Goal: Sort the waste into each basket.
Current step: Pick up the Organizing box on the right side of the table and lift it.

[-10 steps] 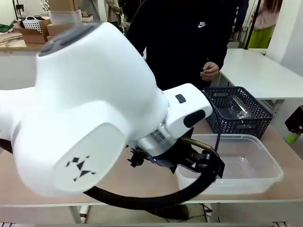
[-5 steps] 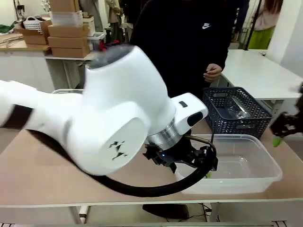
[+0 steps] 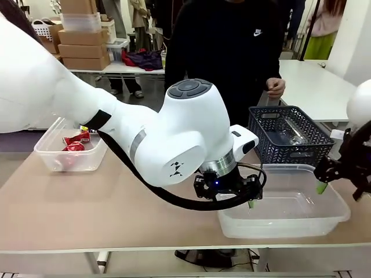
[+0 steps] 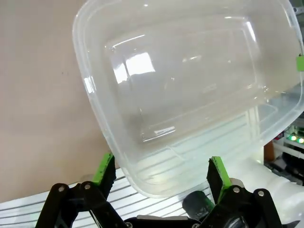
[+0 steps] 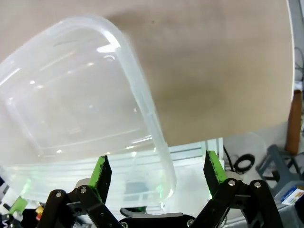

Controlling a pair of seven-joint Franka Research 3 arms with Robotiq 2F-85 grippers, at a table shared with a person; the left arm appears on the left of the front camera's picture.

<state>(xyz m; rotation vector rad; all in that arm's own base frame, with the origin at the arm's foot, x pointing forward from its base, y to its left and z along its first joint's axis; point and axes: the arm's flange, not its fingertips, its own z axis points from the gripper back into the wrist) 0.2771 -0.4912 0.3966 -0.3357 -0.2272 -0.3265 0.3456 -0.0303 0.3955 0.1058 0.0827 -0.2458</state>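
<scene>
**Operator:** Where are the jaws hanging?

**Describer:** Your left arm (image 3: 185, 133) is reaching across the table (image 3: 116, 214) from the left. The left jaws are standing spread wide, pinching nothing, above the near left corner of the clear tub (image 3: 284, 227) on the table's right side. In your left wrist view, the green pads (image 4: 105, 168) are framing that rounded corner from above. Your right jaws are also standing spread wide, pinching nothing, and are hovering at the same tub's right end. In your right wrist view, another corner of the tub is showing between the pads.

**Operator:** And the waste?

**Describer:** Shiny red cans (image 3: 74, 143) are lying in the second clear tub (image 3: 43, 153) at the table's far left. A see-through thing (image 3: 288, 137) is lying in the dark blue lattice basket (image 3: 316, 147), just behind the right tub, but I cannot tell you what it is. A person (image 3: 232, 52) in black is standing at the far side, holding one hand (image 3: 276, 88) near the basket.
</scene>
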